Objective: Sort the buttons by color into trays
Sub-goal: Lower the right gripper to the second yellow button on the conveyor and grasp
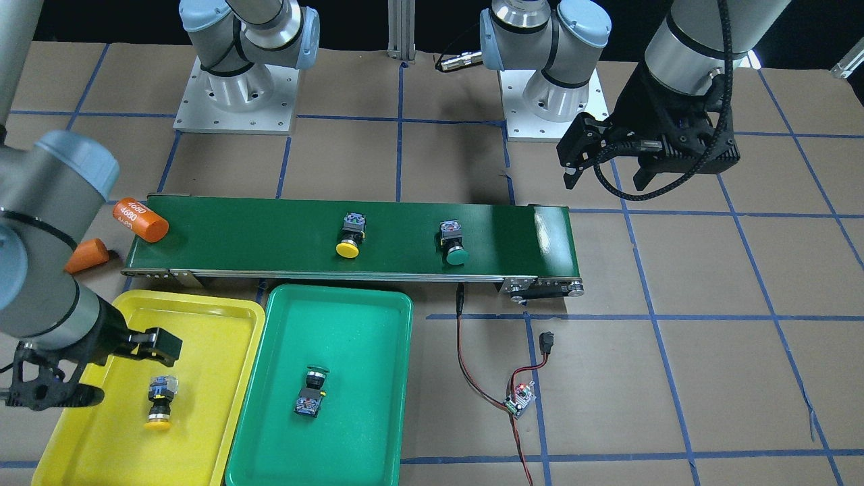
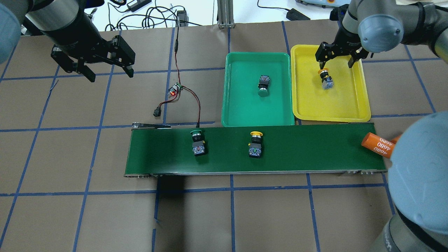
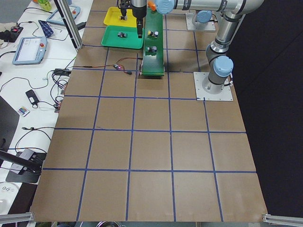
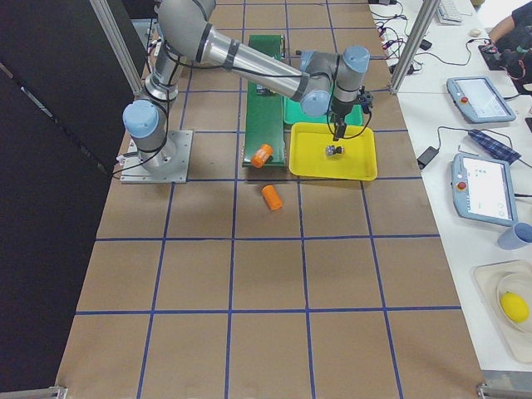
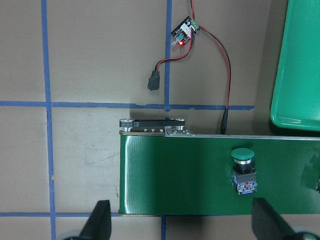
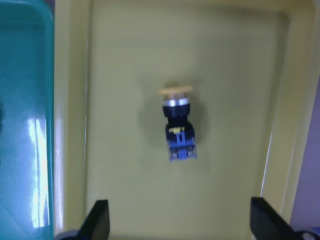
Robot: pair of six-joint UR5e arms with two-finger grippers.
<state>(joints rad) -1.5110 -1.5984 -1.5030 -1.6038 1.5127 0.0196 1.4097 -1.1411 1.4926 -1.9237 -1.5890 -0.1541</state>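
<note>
Buttons on belt: a yellow button (image 2: 255,143) lies near the middle of the conveyor belt (image 2: 308,150); a green button (image 2: 198,141) lies toward the belt end away from the orange cylinder; both on their sides, caps toward the trays.
Buttons off belt: a second green button (image 2: 263,85) lies in the green tray (image 2: 245,108); a second yellow button (image 2: 326,78) lies in the yellow tray (image 2: 332,105); one apiece.
Trays: side by side just beside the belt's long edge away from the robot; green by the belt's middle, yellow toward its cylinder end.
Belt ends: an orange cylinder (image 2: 378,144) printed 4680 rests on one end; another orange one (image 4: 272,196) lies on the table off that end.
Table: brown table (image 2: 273,217) gridded with blue tape; a small circuit board (image 2: 175,89) with a red light, wired to the belt's tray side.
Room: benches with cables and a control tablet (image 4: 472,98) stand past the trays' side of the belt.
Right hand: right hand (image 2: 336,65) hangs over the yellow tray, fingers apart, its button below, untouched.
Left hand: left hand (image 2: 110,75) hovers off the belt's other end, fingers apart, empty.
</note>
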